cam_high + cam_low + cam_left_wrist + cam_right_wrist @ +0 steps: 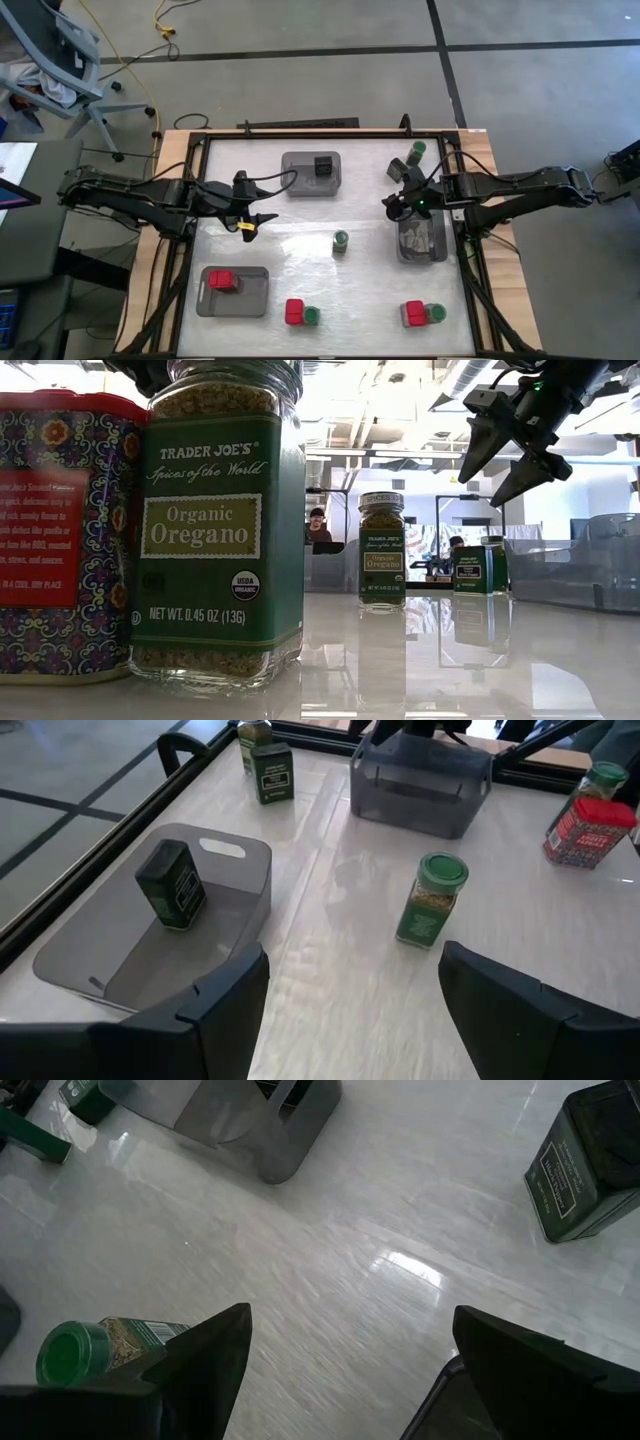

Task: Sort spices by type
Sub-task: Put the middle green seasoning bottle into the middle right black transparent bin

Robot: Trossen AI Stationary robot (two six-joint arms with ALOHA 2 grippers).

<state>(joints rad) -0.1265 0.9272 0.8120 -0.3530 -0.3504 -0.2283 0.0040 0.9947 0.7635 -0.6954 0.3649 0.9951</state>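
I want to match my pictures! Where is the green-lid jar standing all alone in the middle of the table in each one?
High view: the lone jar is just right of centre.
Low view: centre, small and far back.
Left wrist view: right of centre, upright.
Right wrist view: probably the jar at the bottom left.
Shared landmark: the grey tray holding a black tin.
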